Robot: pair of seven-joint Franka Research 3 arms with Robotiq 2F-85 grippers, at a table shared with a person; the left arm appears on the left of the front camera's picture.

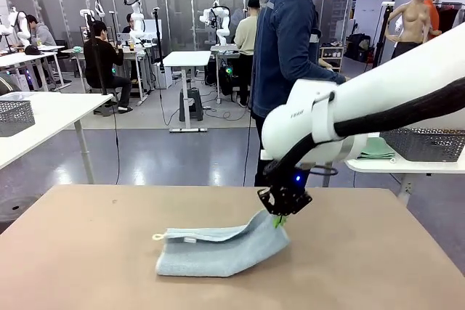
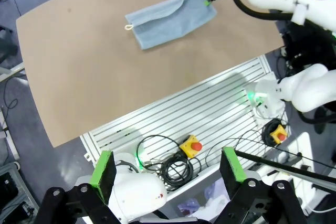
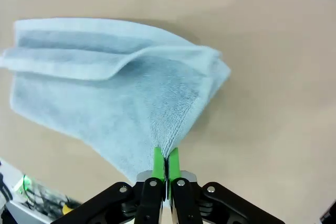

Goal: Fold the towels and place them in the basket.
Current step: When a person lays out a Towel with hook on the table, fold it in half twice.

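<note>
Nearest us, our left end effector (image 2: 166, 157) hangs above the near edge of the worktop (image 2: 79, 77), jaws spread wide with nothing between them. Farther out, our right end effector (image 3: 165, 157) is clamped on one corner of the pale blue-grey towel (image 1: 211, 252), which lies mid-worktop doubled over with that corner lifted, so we judge its folding begun but unfinished. Beyond, the dark mesh basket (image 1: 429, 144) sits on a white side table (image 1: 407, 166) with what looks like the green towel (image 1: 376, 150) beside it; placing both seems left to do.
</note>
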